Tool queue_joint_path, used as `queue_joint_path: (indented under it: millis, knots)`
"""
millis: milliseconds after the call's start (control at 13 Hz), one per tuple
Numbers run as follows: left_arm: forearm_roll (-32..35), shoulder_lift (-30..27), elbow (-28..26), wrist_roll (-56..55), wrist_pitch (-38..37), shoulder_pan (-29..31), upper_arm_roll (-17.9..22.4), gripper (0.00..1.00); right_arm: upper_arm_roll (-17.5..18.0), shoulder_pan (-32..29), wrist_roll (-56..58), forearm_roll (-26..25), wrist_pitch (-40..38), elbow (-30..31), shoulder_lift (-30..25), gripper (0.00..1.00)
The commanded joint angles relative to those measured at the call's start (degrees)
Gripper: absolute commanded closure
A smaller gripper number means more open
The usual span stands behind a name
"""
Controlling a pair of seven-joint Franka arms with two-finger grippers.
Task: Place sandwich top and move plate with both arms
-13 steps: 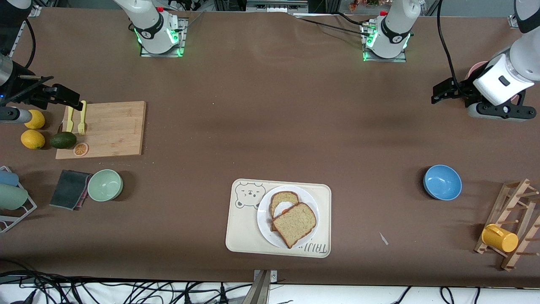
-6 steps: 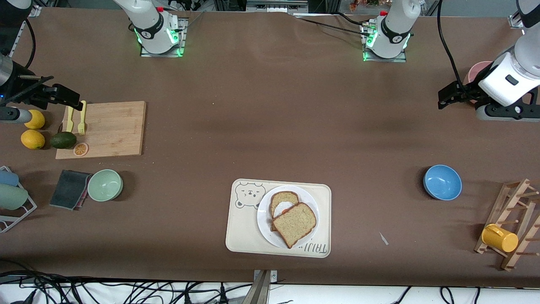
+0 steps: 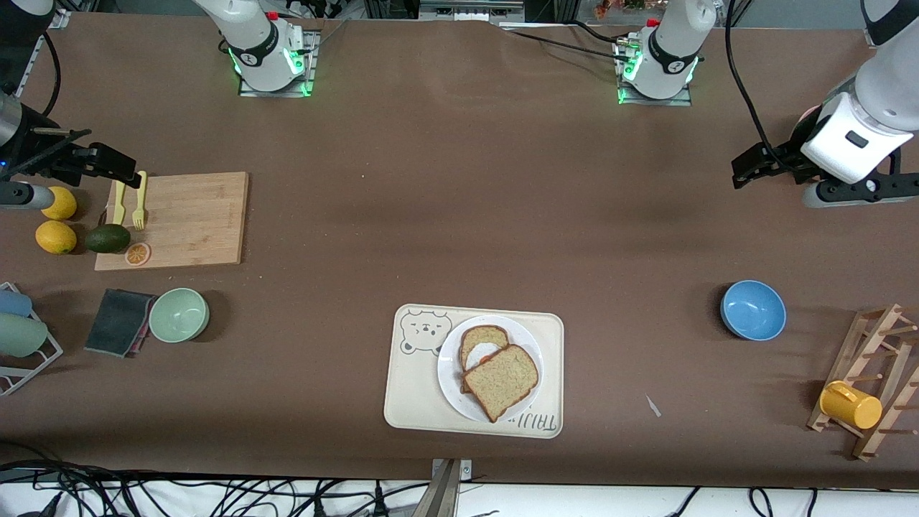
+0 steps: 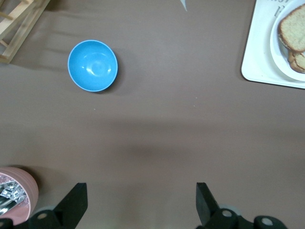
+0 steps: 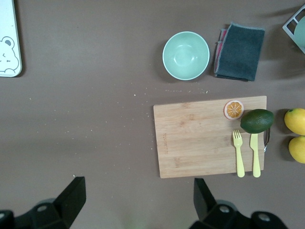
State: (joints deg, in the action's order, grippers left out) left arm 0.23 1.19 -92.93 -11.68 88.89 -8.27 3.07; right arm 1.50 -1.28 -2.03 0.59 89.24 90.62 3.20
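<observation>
Sandwich top (image 3: 509,381) lies on plate (image 3: 451,388), at tray's (image 3: 409,402) 3 o'clock half. Left gripper (image 3: 747,169) spread, empty, at blue bowl's (image 3: 752,309) 12 o'clock. Right gripper (image 3: 108,164) spread, over cutting board's (image 3: 194,215) 10 o'clock corner.

On the worktop (image 3: 459,201): 2 bread slices, i.e. 1 sandwich top (image 3: 509,380) & 1 egg slice (image 3: 479,342), on 1 plate (image 3: 452,388), on 1 bear tray (image 3: 409,395). 2 bowls: 1 blue (image 3: 753,309), 1 green (image 3: 179,314). 2 lemons (image 3: 56,236) (image 3: 61,203), 1 avocado (image 3: 108,238), 1 orange slice (image 3: 137,253). 1 cutting board (image 3: 194,215) w/ 1 fork (image 3: 140,201) & 1 knife (image 3: 118,201). 1 dark cloth (image 3: 118,322), 1 yellow mug (image 3: 850,405) on 1 wooden rack (image 3: 879,359). 2 arms, 1 claw each: left claw (image 3: 747,169), right claw (image 3: 108,161).
</observation>
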Motion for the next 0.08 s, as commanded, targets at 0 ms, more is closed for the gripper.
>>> queue_joint_path:
  millis: [0]
  knots:
    - [-0.7,0.9,1.9,-0.4,-0.9,1.9,-1.5,0.0,0.1,0.0,-0.3,-0.7,-1.1,-1.3,0.3,0.0]
